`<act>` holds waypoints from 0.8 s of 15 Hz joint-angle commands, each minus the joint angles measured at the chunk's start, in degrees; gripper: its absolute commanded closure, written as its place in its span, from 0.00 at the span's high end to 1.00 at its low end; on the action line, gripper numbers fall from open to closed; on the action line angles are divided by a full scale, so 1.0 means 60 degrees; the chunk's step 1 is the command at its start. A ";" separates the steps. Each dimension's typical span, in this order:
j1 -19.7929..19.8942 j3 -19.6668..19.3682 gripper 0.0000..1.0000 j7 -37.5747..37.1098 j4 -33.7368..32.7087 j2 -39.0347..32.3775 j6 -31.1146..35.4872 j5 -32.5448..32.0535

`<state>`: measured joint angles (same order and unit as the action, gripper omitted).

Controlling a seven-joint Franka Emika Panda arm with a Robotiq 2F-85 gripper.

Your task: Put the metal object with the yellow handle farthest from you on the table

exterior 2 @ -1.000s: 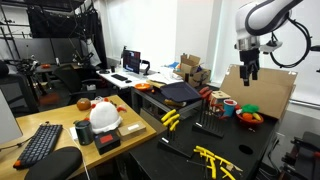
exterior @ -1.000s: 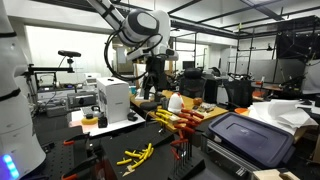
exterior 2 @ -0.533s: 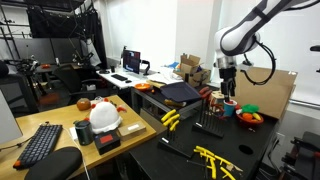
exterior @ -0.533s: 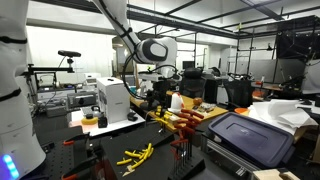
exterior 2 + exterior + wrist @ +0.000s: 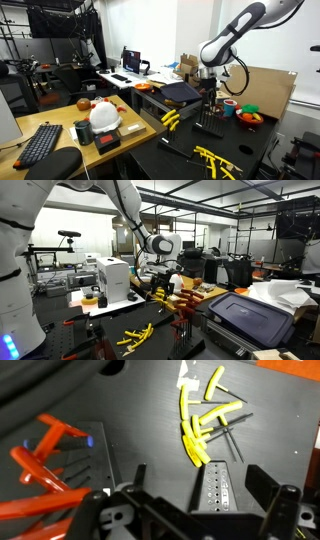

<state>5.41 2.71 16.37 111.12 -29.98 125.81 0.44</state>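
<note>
Several T-shaped metal tools with yellow handles (image 5: 198, 422) lie in a pile on the black table, seen at the top of the wrist view. They also show near the table's front in both exterior views (image 5: 135, 335) (image 5: 216, 160). I cannot tell which is the farthest one. My gripper (image 5: 202, 486) is open and empty. It hangs above a black tool rack with holes (image 5: 218, 485), short of the yellow pile. The gripper also shows in both exterior views (image 5: 163, 278) (image 5: 208, 97), well above the table's middle.
Red-handled tools (image 5: 45, 460) lie left of the rack and show in an exterior view (image 5: 185, 302). There are yellow-handled T-shaped tools, a dark tote (image 5: 250, 318), a white box (image 5: 113, 280), a cardboard box (image 5: 262, 92), a white stuffed toy (image 5: 103, 115) and a keyboard (image 5: 40, 143).
The arm has swung across and come down from high above the table to a lower spot over the tool rack. The gripper stays open and empty.
</note>
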 commanded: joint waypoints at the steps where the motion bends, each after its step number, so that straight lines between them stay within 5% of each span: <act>1: -0.0042 0.0431 1.00 0.0229 -0.0818 -0.0693 0.0125 0.0678; 6: -0.0558 0.0583 1.00 -0.0585 -0.1164 -0.1231 0.0927 0.0828; 12: -0.1030 0.0670 1.00 -0.2311 -0.0722 -0.1214 0.3442 0.1544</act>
<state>0.40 6.79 7.60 105.31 -37.99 139.91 7.13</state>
